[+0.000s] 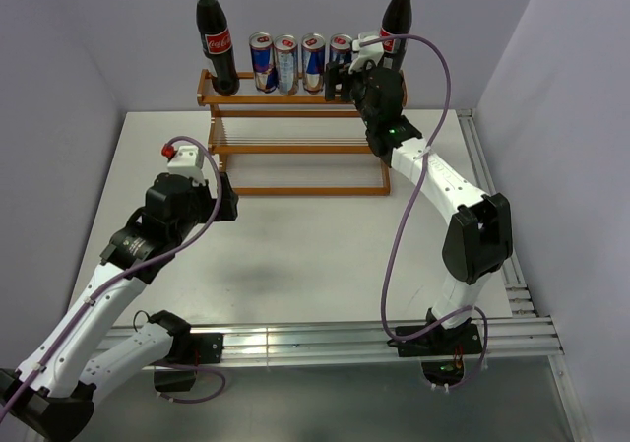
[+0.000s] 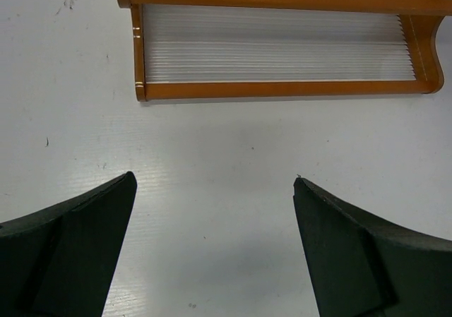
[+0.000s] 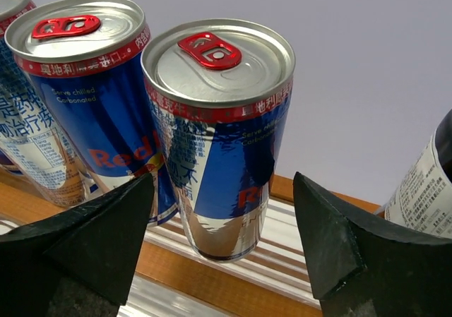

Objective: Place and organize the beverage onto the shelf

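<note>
A flat white table sits between plain pale walls. At its far end stands the reddish-brown wooden stepped shelf. On its top step, four slim blue-and-silver cans stand in a row between two tall dark cola bottles with red caps. The left gripper is spread wide over bare table near the bottom step. The right gripper is spread wide by the last can.

White table (pale walls around)
</note>
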Tool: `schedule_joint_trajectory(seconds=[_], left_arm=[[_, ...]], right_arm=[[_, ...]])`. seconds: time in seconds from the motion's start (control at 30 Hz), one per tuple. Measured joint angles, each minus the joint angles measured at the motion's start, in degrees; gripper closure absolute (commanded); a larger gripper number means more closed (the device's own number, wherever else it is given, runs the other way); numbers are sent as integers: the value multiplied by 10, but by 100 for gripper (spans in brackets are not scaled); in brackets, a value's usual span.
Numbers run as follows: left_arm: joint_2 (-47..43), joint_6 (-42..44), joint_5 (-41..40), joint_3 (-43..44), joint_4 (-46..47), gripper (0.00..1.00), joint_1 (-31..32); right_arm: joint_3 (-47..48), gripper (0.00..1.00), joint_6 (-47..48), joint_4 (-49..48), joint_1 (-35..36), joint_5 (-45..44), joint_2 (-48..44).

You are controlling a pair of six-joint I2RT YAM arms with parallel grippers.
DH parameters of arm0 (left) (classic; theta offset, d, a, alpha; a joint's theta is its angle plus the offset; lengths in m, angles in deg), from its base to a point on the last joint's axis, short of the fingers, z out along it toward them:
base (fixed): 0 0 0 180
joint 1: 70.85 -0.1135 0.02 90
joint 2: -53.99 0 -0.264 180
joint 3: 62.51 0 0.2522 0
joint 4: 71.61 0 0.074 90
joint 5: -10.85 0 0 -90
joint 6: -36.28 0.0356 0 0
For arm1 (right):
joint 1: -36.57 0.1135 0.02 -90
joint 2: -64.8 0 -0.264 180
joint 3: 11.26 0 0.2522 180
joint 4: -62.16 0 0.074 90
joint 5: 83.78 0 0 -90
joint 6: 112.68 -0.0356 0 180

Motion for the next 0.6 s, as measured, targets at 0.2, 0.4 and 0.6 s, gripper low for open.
schedule_joint_trajectory(seconds=[0.2, 0.4, 0.6], left_arm=[[0, 0, 1, 0, 0, 1, -9], [0, 0, 0, 0, 0, 0, -23], [0, -4, -8, 0, 0, 0, -60]], right_arm=[[-17, 10, -6, 5, 0, 0, -16], [-45, 2, -13, 10, 0, -5, -52], [-72, 0, -14, 34, 4, -14, -97]])
